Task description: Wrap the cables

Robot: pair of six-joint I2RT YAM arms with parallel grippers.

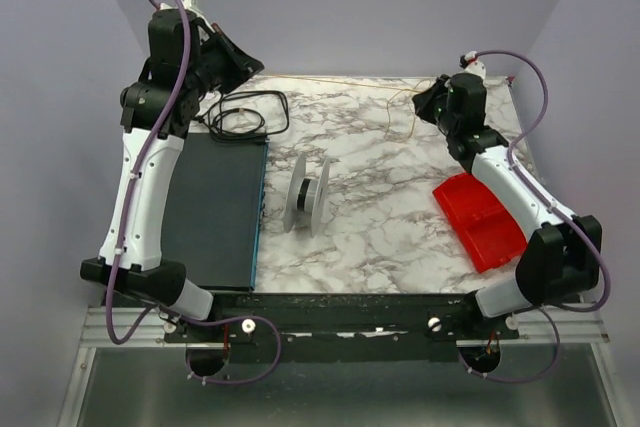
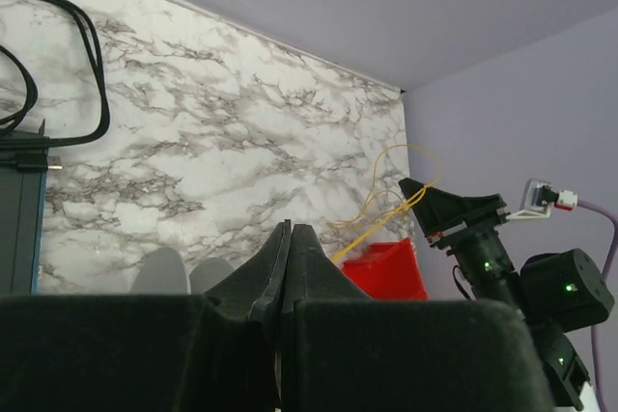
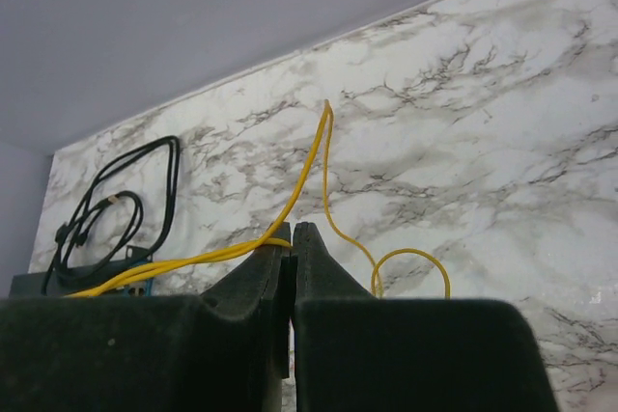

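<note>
Wire (image 3: 326, 118) stretches left to right, pinched in right hand (image 3: 292, 229).

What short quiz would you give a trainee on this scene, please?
1. True or false: the grey spool stands on its rims between the dark mat and the red tray.
2. What do the right gripper's shut fingers pinch? A) black cord B) yellow wire C) red tray
3. Fill in: the black looped cord lies on the marble beside the ___ arm.
Key: 1 true; 2 B; 3 left arm.
</note>
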